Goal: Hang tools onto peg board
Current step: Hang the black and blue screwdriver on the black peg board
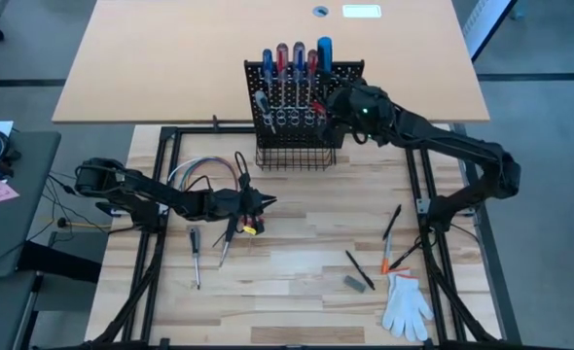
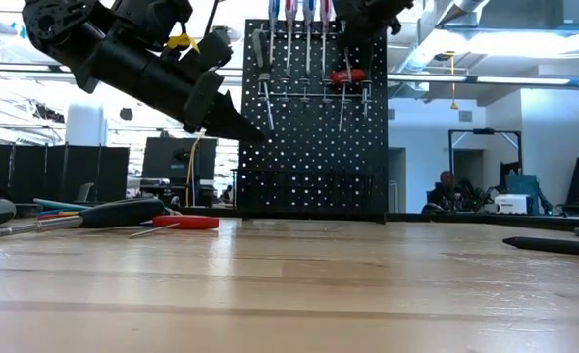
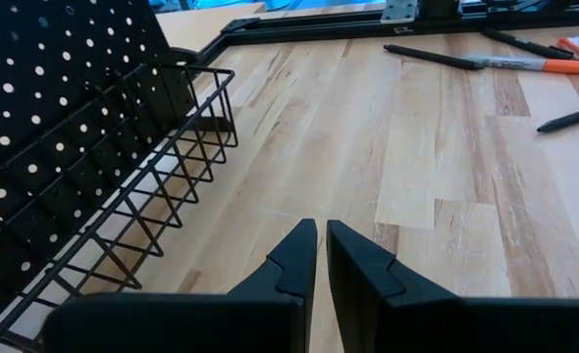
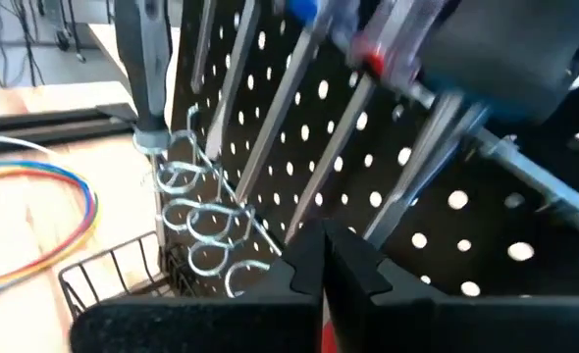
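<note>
Honestly, the risky bit is up at the peg board [image 1: 302, 107]. The right gripper [image 1: 338, 105] is jammed in close against the row of silver rings [image 4: 199, 221], jaws pressed together, with a red-handled screwdriver [image 2: 347, 75] right at them — I can't tell if it's actually pinched or just sitting in its ring. If it's only half seated, pulling away could drag it out or let it tilt and drop into the wire basket [image 3: 147, 186]. The shafts already hanging there are packed tight, so a sideways nudge could knock a neighbour loose too, and the board itself looks light enough to shift if pushed.

The left gripper [image 3: 321, 255] hangs above the table just beside the basket, jaws closed on nothing. Below it lie a couple of screwdrivers [image 1: 196, 253], near a loop of coloured wires [image 1: 201, 171] — a low pass could snag that loop. Some pens and a marker sit well apart over on the right by a white glove [image 1: 405, 303].
</note>
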`<state>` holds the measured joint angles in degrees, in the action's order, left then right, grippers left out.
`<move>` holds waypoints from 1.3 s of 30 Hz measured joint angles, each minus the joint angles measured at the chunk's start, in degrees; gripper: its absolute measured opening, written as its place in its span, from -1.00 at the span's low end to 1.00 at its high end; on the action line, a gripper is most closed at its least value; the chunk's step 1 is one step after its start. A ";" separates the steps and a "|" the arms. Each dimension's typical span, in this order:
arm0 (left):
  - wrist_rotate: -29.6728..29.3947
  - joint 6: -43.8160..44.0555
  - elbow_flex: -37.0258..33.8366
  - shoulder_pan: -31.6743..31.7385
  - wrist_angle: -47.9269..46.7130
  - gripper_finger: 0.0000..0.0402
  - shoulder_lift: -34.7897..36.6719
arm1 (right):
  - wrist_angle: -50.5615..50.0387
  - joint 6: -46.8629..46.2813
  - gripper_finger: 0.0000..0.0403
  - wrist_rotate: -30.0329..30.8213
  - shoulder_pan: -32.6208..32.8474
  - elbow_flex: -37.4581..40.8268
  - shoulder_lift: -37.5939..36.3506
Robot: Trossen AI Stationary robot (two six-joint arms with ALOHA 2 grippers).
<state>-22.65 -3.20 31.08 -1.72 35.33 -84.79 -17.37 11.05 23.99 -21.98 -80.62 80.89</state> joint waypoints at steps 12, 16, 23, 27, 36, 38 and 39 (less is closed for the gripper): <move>0.00 0.44 -0.01 0.02 0.04 -0.89 -0.01 | 0.42 2.67 -0.57 -0.35 7.72 0.00 -3.60; 0.00 0.44 -0.01 0.01 0.07 -0.89 -0.01 | 3.27 4.51 -0.19 -0.46 9.89 0.00 -5.21; 0.00 0.46 -0.01 0.00 0.26 -0.89 -0.01 | 6.86 6.01 0.36 1.64 6.20 -6.09 -6.69; -0.02 0.82 -0.01 0.01 0.55 -0.89 -0.01 | 7.13 5.80 0.46 1.00 -0.33 -9.90 -5.57; -0.02 0.68 -0.01 0.00 1.53 -0.89 -0.01 | 0.39 -3.92 0.47 -26.11 -15.57 -18.41 0.98; 0.00 0.68 -0.01 0.00 1.29 -0.89 -0.01 | -1.88 -4.47 0.47 -29.28 -17.30 -20.15 2.91; 0.07 0.70 -0.01 0.02 1.28 -0.89 -0.01 | -3.03 -4.59 0.47 -30.45 -18.18 -20.92 3.77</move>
<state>-22.58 -2.50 31.07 -1.69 36.62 -84.79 -20.40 6.46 -6.46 -40.16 -101.54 84.66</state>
